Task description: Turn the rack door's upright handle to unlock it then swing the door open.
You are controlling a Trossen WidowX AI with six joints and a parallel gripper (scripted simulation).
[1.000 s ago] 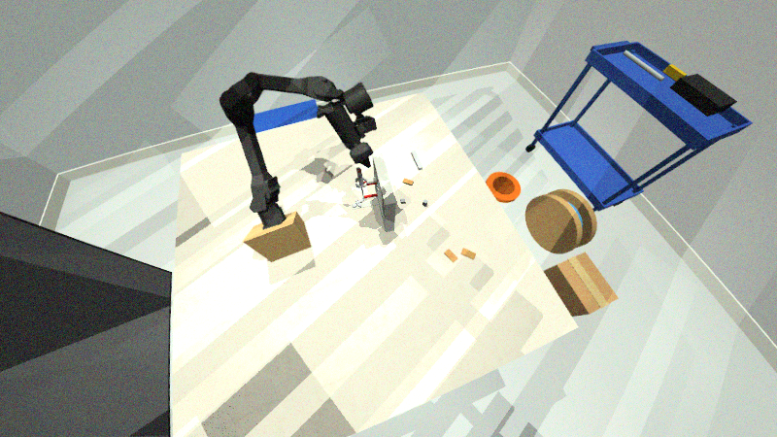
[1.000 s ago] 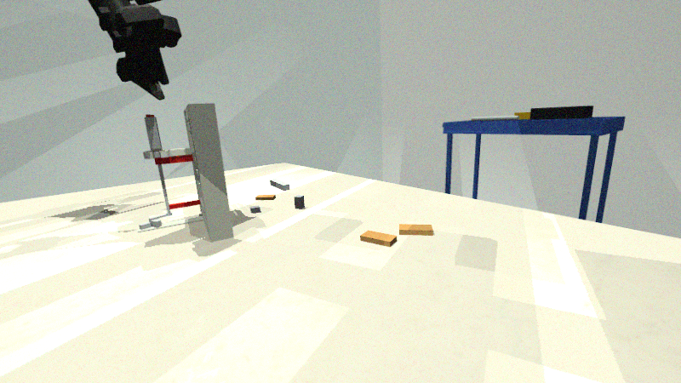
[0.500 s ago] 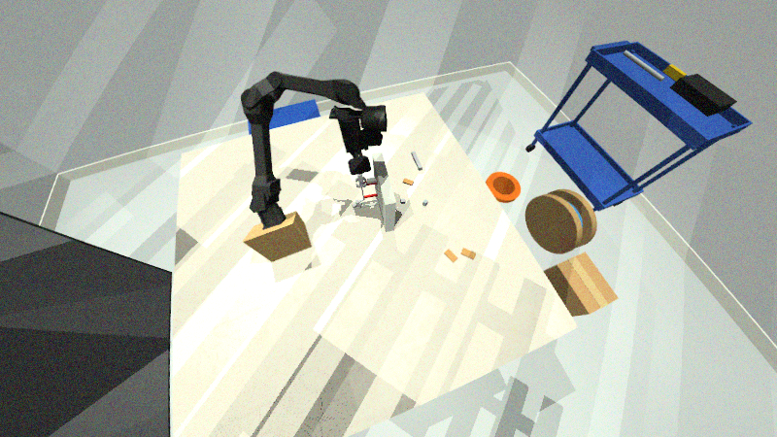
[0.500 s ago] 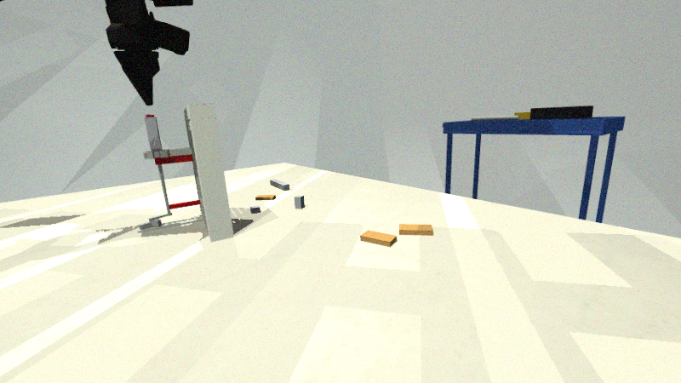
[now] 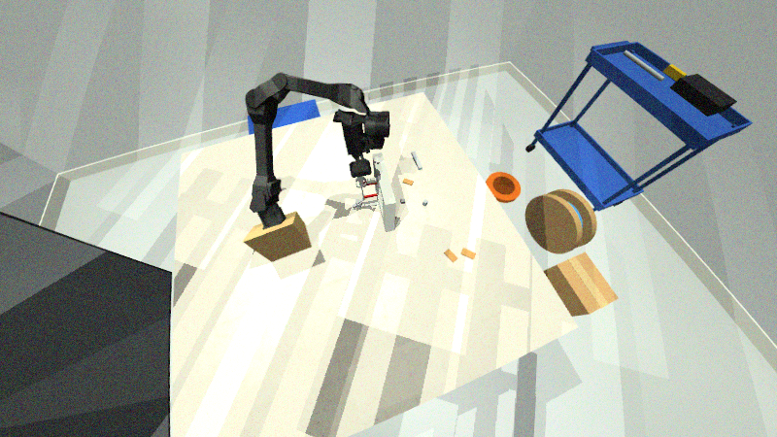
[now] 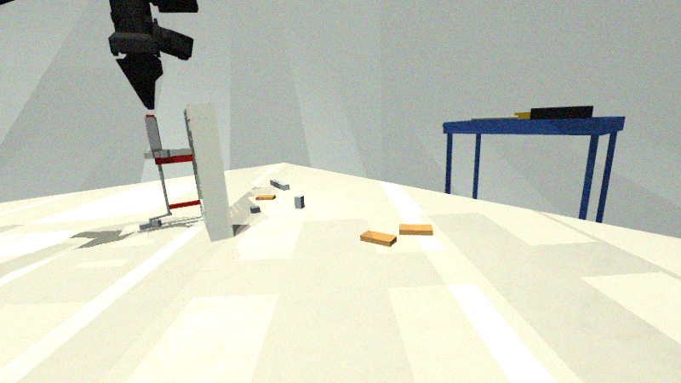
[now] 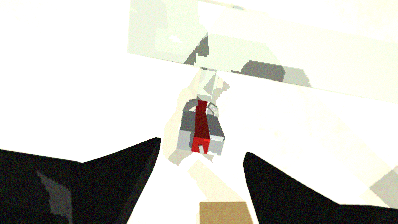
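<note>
The rack door and its frame show as one pale upright slab [image 5: 386,198] [image 6: 209,176] [image 7: 350,67]; I cannot tell an open gap between them. The door's upright handle [image 6: 152,134] [image 7: 201,122] is a grey grip with a red top, standing out from the slab's left side in the exterior view. My gripper [image 5: 359,172] [image 6: 150,105] [image 7: 202,150] is open and points down, its fingertips just above the handle's top. In the wrist view the handle lies between the two fingers, lower down, with a gap at each side. Contact does not show.
Beyond the slab on the table [image 5: 304,325] [image 6: 333,295] lie a grey bar [image 5: 416,160] [image 6: 279,184], small grey blocks [image 5: 424,202] [image 6: 299,202] and orange blocks [image 5: 468,252] [image 6: 415,229]. A blue cart [image 5: 587,162] [image 6: 505,126], a spool [image 5: 549,225] and a box [image 5: 581,285] stand off the table.
</note>
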